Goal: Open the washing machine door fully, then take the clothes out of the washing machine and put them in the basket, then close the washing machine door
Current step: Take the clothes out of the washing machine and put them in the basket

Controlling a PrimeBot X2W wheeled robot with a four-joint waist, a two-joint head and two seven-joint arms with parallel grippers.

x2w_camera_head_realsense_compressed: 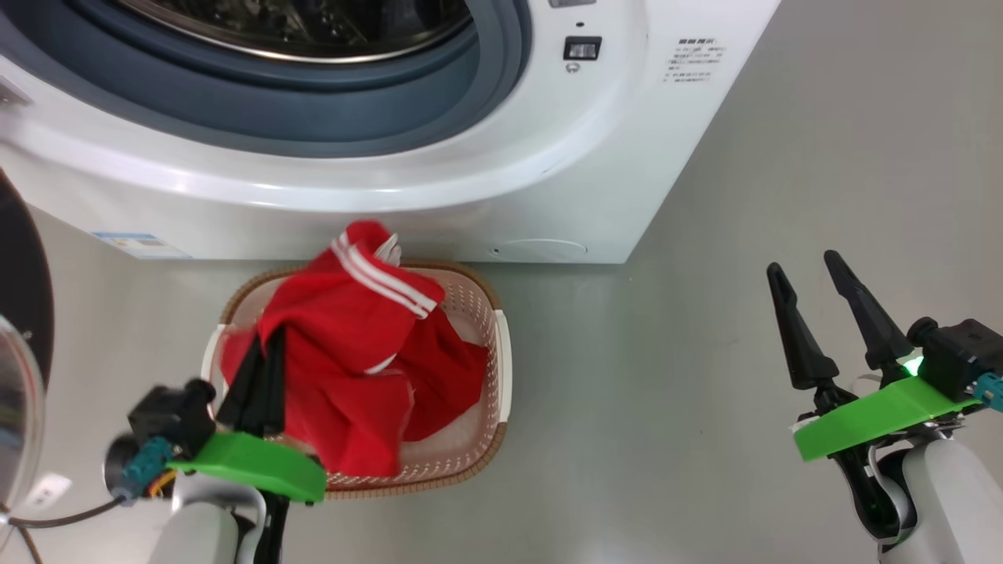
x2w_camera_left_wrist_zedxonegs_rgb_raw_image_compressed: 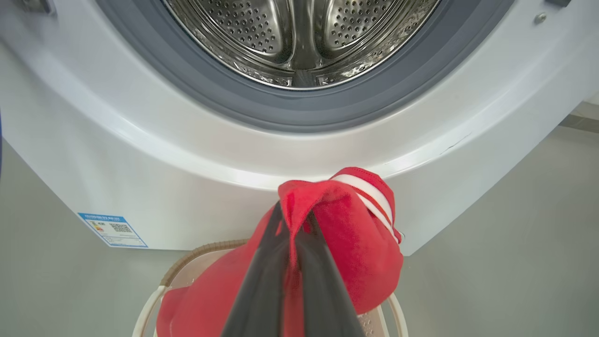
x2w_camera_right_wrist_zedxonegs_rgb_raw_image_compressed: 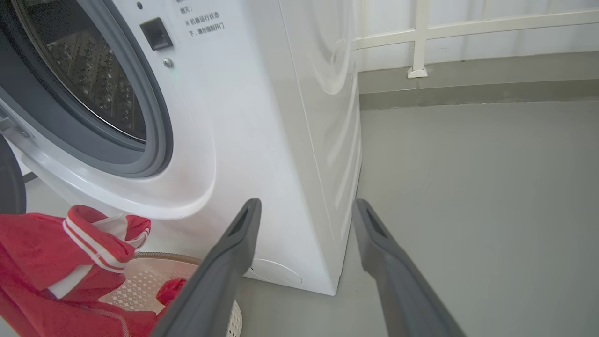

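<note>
Black and shiny at the far left: door (x2w_camera_head_realsense_compressed: 23, 290) swung open, left of the washer (x2w_camera_head_realsense_compressed: 548, 157). Next along, left claw (x2w_camera_head_realsense_compressed: 262, 352) squeezed together on the red clothes (x2w_camera_head_realsense_compressed: 353, 352), just in front of the washer. Clothes partly down in the basket (x2w_camera_head_realsense_compressed: 470, 301), partly held up in a bunch, white stripes on top. Basket on the floor (x2w_camera_head_realsense_compressed: 666, 392), right up by the washer's front. Off past the washer's right corner, right claw (x2w_camera_head_realsense_compressed: 803, 265) spread apart, holding nothing.

Step in hand, most likely: putting the clothes into the basket. Next move: open the left claw, let the bunch drop all the way in, then pull back gently to avoid snagging cloth. After that, shut the door.

From the left wrist: shiny drum (x2w_camera_left_wrist_zedxonegs_rgb_raw_image_compressed: 299, 42) full of little holes, no clothes in the part seen. From the head: door, basket and both claws at once. From the right wrist: washer's plain white side and a white rail (x2w_camera_right_wrist_zedxonegs_rgb_raw_image_compressed: 468, 27) behind it.
</note>
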